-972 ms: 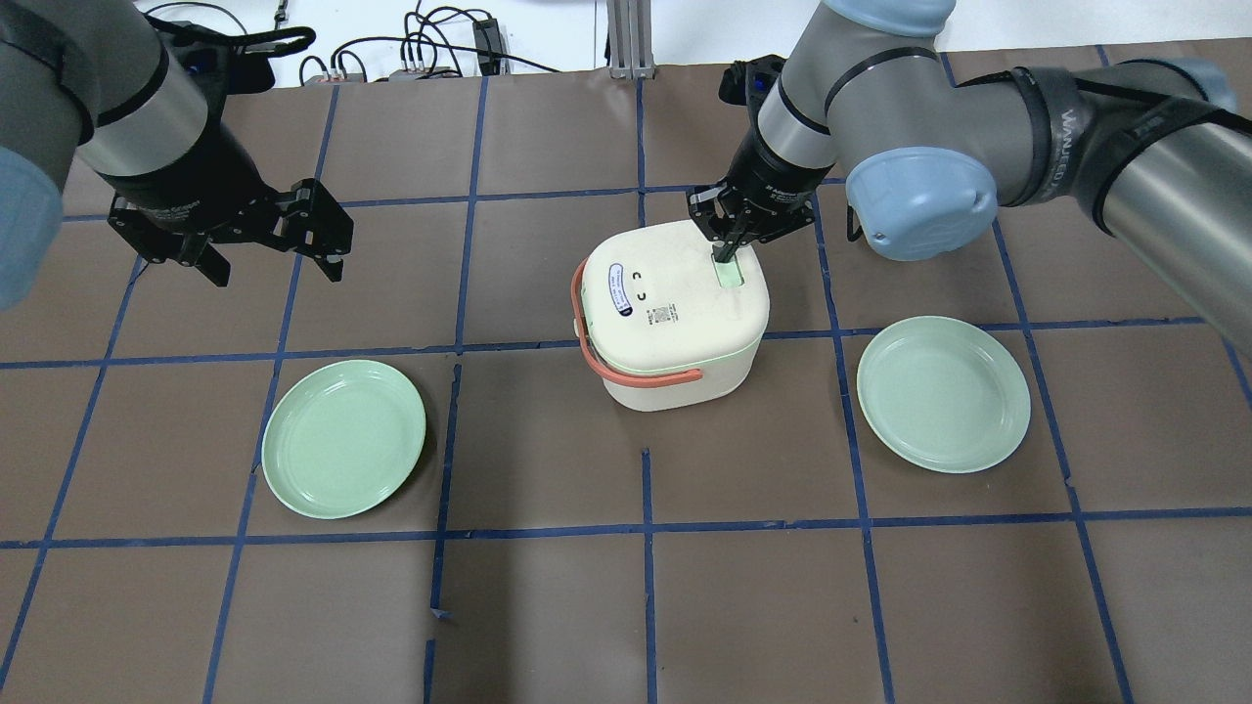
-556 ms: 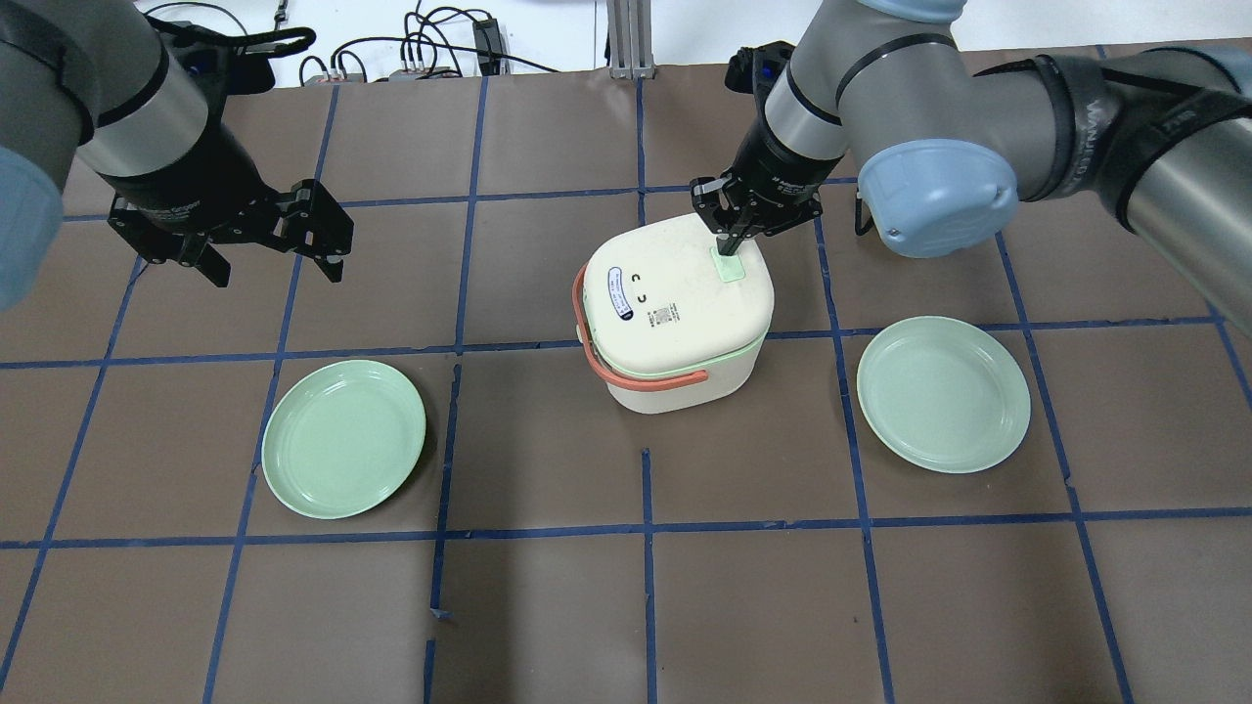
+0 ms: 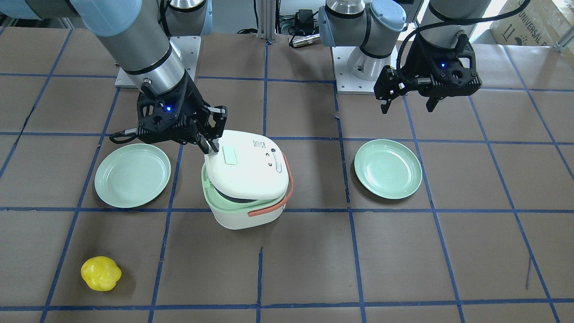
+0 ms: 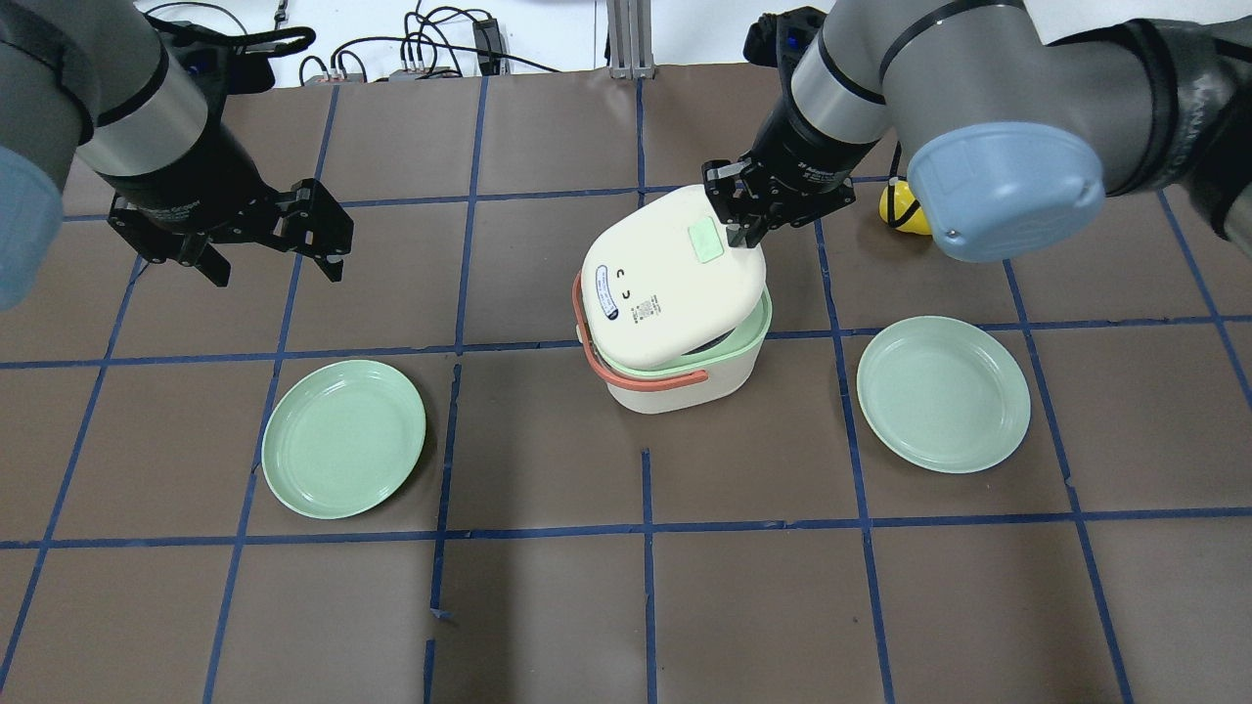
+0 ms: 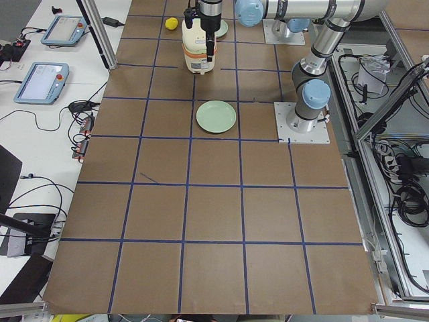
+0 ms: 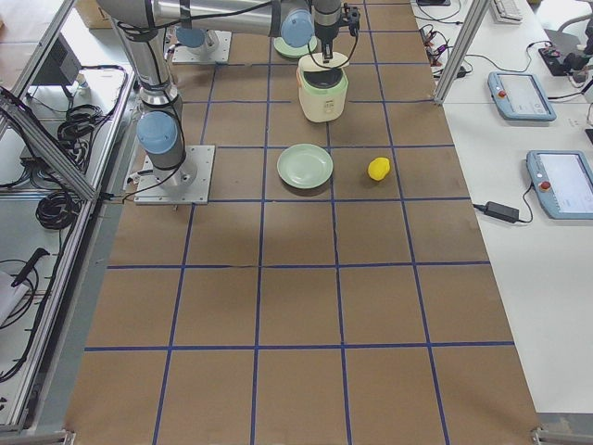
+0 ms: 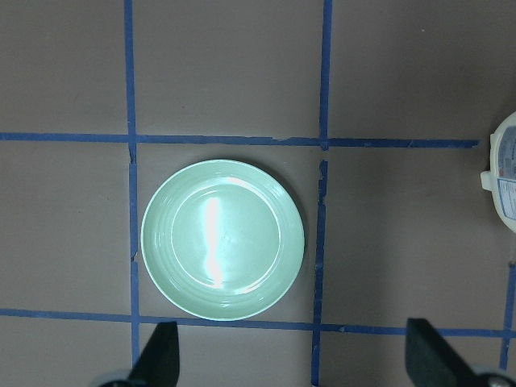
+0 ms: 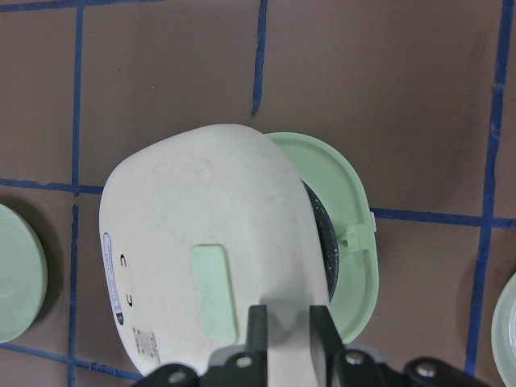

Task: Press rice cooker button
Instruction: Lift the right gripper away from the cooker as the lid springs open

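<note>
The cream rice cooker (image 4: 675, 376) with an orange handle stands mid-table. Its lid (image 4: 665, 274) is sprung open and tilted up, showing the green inner rim and dark pot, also in the right wrist view (image 8: 343, 234). The pale green button (image 4: 705, 241) sits on the lid top and shows in the front view (image 3: 229, 155). My right gripper (image 4: 740, 233) is slightly open and empty, just beside the button at the lid's raised edge; its fingertips (image 8: 256, 326) hang over the lid. My left gripper (image 4: 274, 266) is open and empty, far to the left, above a plate.
Two pale green plates lie on the table, one left (image 4: 343, 438) and one right (image 4: 943, 393) of the cooker. A yellow fruit-like object (image 3: 101, 273) lies beyond the right arm. Cables lie along the far table edge (image 4: 421, 54).
The cooker's lid has popped open and swung up. My right gripper has lifted off the button and drawn back to the lid's edge. The left arm has not moved.
</note>
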You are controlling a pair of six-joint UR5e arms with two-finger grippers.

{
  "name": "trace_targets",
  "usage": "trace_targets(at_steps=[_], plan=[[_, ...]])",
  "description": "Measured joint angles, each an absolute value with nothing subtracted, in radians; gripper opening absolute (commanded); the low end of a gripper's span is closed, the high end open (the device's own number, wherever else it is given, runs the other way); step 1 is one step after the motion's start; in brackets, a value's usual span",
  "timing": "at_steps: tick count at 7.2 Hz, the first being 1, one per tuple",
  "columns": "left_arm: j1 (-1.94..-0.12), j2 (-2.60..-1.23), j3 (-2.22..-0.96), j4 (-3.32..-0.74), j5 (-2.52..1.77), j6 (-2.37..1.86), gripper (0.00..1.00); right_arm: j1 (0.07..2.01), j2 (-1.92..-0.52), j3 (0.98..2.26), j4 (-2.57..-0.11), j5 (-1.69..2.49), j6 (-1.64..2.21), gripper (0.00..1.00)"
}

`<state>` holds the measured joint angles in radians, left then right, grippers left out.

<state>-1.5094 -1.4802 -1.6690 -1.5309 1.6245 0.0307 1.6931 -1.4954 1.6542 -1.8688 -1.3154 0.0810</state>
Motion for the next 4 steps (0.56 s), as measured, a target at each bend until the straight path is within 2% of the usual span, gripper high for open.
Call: trace_targets(at_steps=[4], plan=[[-1.509,-1.48,-1.669,-1.531,1.625,0.031,1.0,1.577,-1.609,1.662,-1.85,-1.47,0.066,1.0]])
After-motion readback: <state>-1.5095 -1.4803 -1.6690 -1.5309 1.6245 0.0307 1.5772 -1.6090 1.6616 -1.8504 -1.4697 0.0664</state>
